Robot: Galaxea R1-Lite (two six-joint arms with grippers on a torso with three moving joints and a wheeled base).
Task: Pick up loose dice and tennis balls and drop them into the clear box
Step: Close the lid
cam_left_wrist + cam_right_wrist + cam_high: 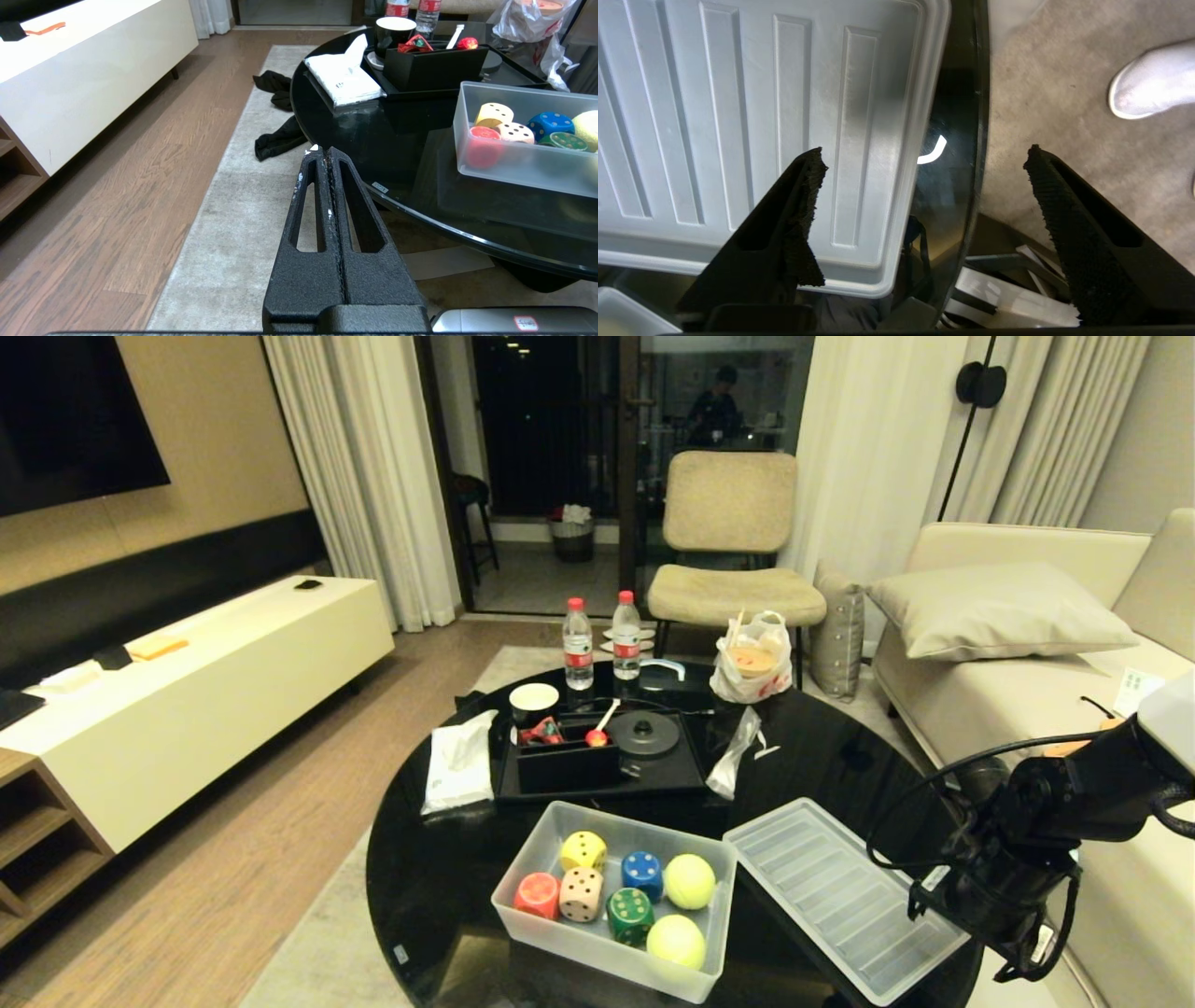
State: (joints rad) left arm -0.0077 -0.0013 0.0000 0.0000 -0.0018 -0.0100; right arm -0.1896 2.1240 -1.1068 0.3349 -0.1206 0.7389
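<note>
I see my right gripper (924,154) spread wide and empty above the table's (439,859) right rim, one finger (803,186) over the ribbed lid (840,896). The clear box (597,947) sits left of that lid, holding five dice (607,887) and both tennis balls (689,881) (none loose). My left gripper (322,154) hangs pressed shut, empty, off the table's near-left edge.

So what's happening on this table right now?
All five dice and both tennis balls already lie in the clear box; its lid lies beside it on the black table. The right pincer is open and empty over the lid's corner and the table edge. The left pincer is shut, off beside the table.
</note>
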